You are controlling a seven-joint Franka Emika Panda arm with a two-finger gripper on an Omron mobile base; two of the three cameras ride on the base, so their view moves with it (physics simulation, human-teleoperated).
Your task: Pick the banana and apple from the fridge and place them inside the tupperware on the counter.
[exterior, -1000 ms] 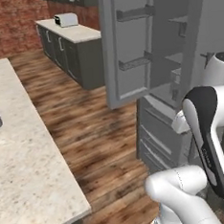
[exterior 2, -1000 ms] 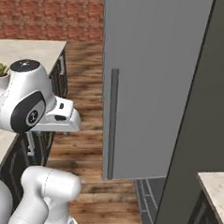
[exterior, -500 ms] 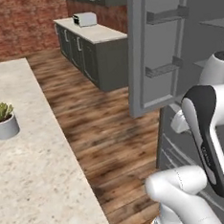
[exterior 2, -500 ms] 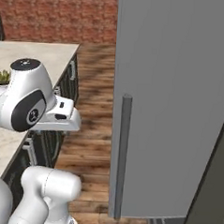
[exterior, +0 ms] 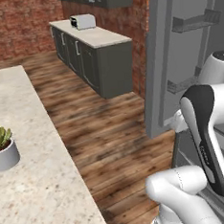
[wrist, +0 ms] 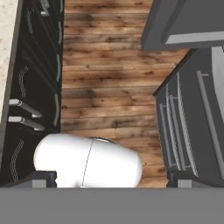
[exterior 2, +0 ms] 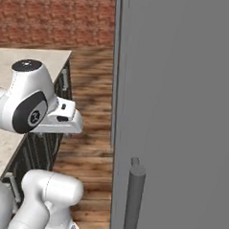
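Since earlier: your base has driven, so both base views swung; the fridge (exterior: 185, 45) door now looms close.
Progress: nothing picked yet (banana, apple and tupperware aren't visible to you here); all fetching and placing remains.
Count: one fridge, one far table (exterior: 95, 36), one toaster (exterior: 83, 22), one potted plant (exterior: 1, 147).
Jaws: spread wide, holding nothing.

Red brick wall (exterior: 20, 26), wood plank floor (exterior: 101, 129), speckled island top (exterior: 39, 187) with potted plant (exterior: 2, 147).
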